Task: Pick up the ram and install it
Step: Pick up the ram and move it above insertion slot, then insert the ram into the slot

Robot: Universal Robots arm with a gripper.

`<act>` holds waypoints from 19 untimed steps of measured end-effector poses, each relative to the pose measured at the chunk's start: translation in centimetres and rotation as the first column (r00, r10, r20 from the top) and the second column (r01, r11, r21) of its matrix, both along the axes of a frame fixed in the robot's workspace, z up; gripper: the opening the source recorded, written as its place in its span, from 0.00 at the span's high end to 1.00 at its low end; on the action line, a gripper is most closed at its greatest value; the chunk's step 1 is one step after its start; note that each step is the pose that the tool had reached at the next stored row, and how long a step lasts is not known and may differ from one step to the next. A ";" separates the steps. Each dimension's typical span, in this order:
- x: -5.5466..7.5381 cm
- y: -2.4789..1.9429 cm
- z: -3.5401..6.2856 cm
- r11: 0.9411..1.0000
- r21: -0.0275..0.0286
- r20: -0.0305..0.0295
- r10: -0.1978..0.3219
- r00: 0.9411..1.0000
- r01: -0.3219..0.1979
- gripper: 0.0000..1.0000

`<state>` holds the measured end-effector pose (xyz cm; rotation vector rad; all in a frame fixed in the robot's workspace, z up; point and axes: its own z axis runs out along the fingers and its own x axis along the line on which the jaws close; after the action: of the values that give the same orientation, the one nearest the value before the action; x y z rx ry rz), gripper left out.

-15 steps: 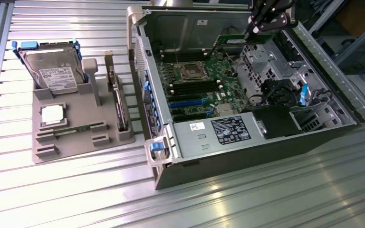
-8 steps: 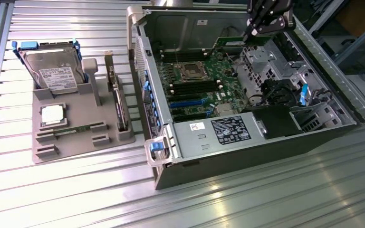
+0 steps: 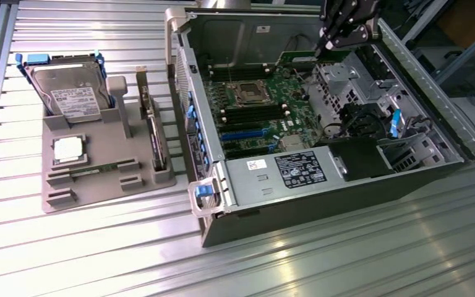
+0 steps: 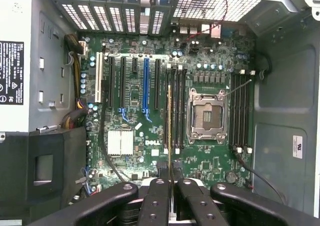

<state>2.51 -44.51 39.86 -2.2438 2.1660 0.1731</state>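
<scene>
Pincer (image 4: 171,183) clamped on the ram (image 4: 169,121), stick held edge-on above the open PC case (image 3: 303,204), lined up along the black DIMM slots (image 4: 178,105) just beside the empty CPU socket (image 4: 206,113); it does not touch them.

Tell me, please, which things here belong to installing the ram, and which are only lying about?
Belonging to the job: the pincer, shut on the ram; the memory slots on the motherboard.
Only lying about: the hard drive, the CPU chip, the expansion card and a second ram stick, all on the grey tray.
</scene>
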 end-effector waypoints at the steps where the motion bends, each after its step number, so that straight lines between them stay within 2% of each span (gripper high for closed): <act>1: 0.0 0.00 -0.07 1.000 0.000 0.000 0.000 1.000 0.000 0.87; 19: 0.0 0.00 -1.32 1.000 0.000 0.000 0.000 1.000 0.000 0.87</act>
<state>2.51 -44.51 38.54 -2.2438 2.1660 0.1731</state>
